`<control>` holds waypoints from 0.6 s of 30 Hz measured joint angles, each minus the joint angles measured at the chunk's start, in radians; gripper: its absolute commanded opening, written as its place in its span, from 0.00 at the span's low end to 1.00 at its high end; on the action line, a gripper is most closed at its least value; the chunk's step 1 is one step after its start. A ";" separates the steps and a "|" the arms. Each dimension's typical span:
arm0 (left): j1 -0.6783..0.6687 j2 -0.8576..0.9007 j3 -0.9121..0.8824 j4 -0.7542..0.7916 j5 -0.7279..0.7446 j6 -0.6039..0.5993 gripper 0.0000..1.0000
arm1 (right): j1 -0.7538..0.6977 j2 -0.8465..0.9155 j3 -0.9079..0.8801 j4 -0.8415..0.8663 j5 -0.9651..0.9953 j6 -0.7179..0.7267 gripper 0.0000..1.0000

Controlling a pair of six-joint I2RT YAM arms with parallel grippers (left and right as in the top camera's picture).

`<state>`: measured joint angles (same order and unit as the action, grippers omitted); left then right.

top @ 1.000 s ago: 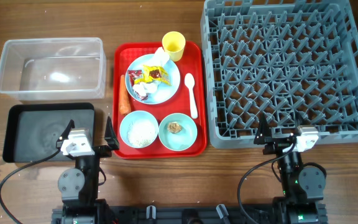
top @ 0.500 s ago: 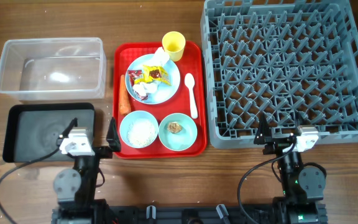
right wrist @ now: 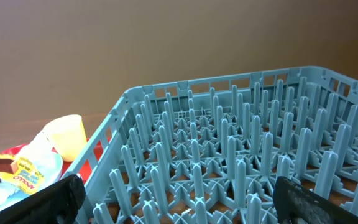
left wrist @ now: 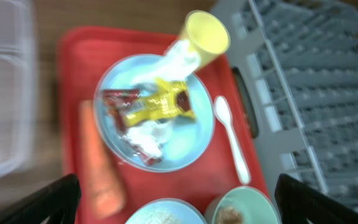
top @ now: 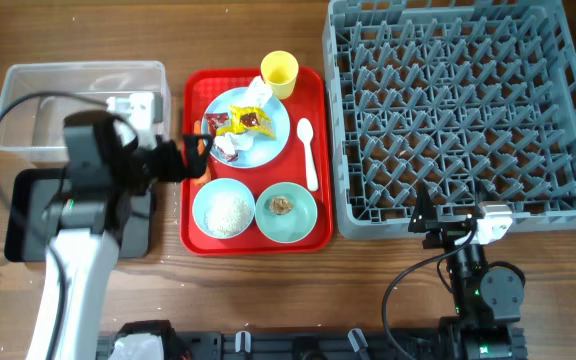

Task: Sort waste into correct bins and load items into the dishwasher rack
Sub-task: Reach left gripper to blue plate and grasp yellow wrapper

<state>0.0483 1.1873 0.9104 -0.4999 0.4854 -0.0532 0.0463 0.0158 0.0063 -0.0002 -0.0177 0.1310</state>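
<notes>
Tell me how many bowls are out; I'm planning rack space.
2. The rice bowl sits at the near-left of the red tray; the bowl with the brown lump is just right of it. No others show, and none seems hidden.

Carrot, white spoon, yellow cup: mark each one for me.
carrot [left wrist: 99, 167], left wrist view, middle of its body.
white spoon [top: 309, 155], overhead view, upper handle.
yellow cup [top: 279, 70], overhead view, open mouth.

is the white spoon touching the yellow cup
Apart. The overhead view shows a stretch of bare red tray between the white spoon and the yellow cup.
</notes>
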 measured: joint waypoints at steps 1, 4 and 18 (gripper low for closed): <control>0.000 0.055 -0.001 0.024 0.050 -0.004 1.00 | 0.000 0.000 0.000 0.001 0.000 0.000 1.00; 0.000 0.137 0.000 0.069 0.158 -0.005 1.00 | 0.000 0.000 0.000 0.000 0.000 0.000 1.00; -0.065 0.153 0.000 0.163 0.097 -0.159 0.89 | 0.000 0.000 0.000 0.000 0.000 0.000 1.00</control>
<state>-0.0166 1.3407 0.9100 -0.3370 0.5819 -0.2127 0.0463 0.0158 0.0063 0.0002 -0.0177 0.1310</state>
